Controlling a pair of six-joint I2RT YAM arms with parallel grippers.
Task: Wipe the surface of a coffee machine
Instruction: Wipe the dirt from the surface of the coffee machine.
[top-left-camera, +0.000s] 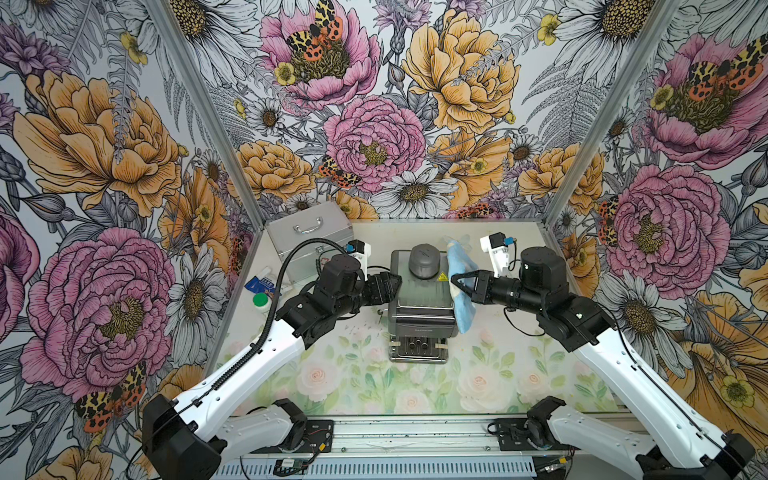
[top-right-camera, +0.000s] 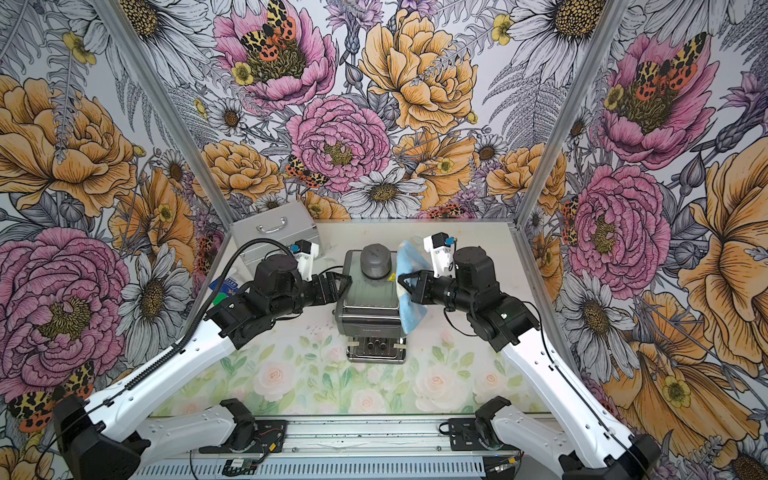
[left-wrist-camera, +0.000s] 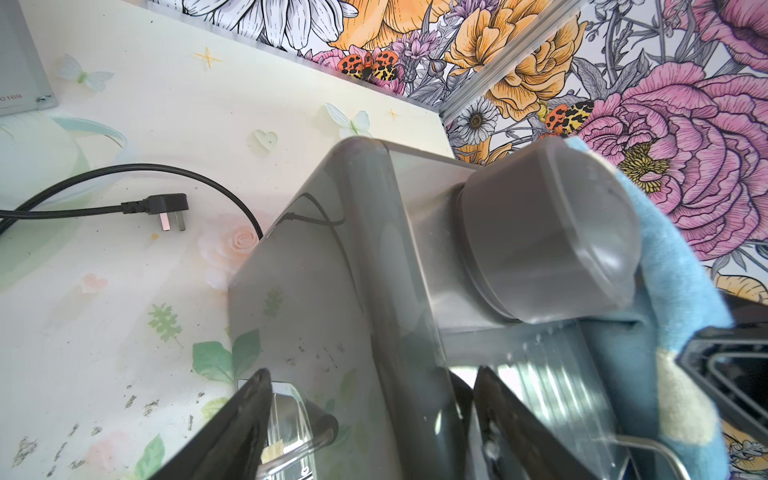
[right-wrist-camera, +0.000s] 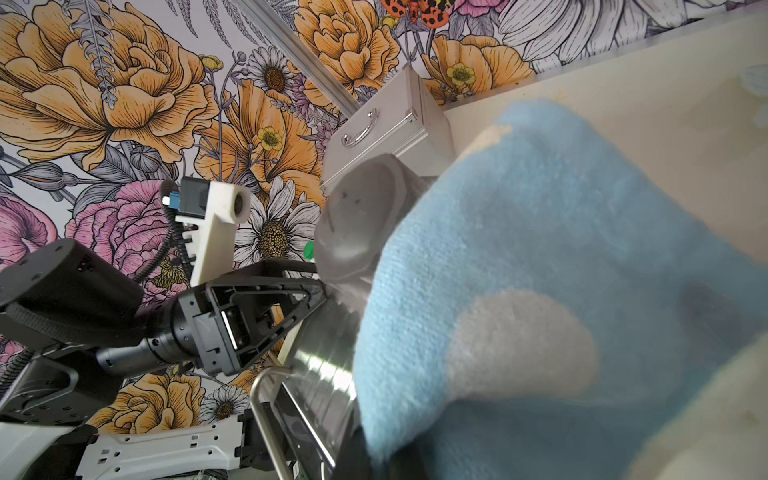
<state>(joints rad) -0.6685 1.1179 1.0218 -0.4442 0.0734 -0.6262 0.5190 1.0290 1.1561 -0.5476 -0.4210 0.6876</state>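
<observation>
The coffee machine (top-left-camera: 419, 324) (top-right-camera: 368, 320) stands mid-table, dark grey with a ribbed steel top (right-wrist-camera: 324, 365) and a grey domed knob (top-left-camera: 424, 259) (left-wrist-camera: 548, 232). My left gripper (top-left-camera: 395, 281) (top-right-camera: 343, 282) (left-wrist-camera: 370, 415) is open and straddles the machine's top left edge: one finger lies over the steel top, the other hangs beside the side wall. A light-blue cloth (top-left-camera: 465, 311) (top-right-camera: 409, 257) (left-wrist-camera: 681, 291) (right-wrist-camera: 540, 249) drapes down the machine's right side. My right gripper (top-left-camera: 456, 280) (top-right-camera: 402, 282) is shut on this cloth at the top right edge; the cloth hides most of its fingers in the right wrist view.
A silver aluminium case (top-left-camera: 307, 237) (top-right-camera: 274, 230) stands at the back left. A blue packet (top-left-camera: 259, 284) and a green-capped jar (top-left-camera: 262, 301) lie by the left wall. The black cord with its plug (left-wrist-camera: 166, 208) lies to the left of the machine. The steel drip tray (top-left-camera: 417, 349) juts forward.
</observation>
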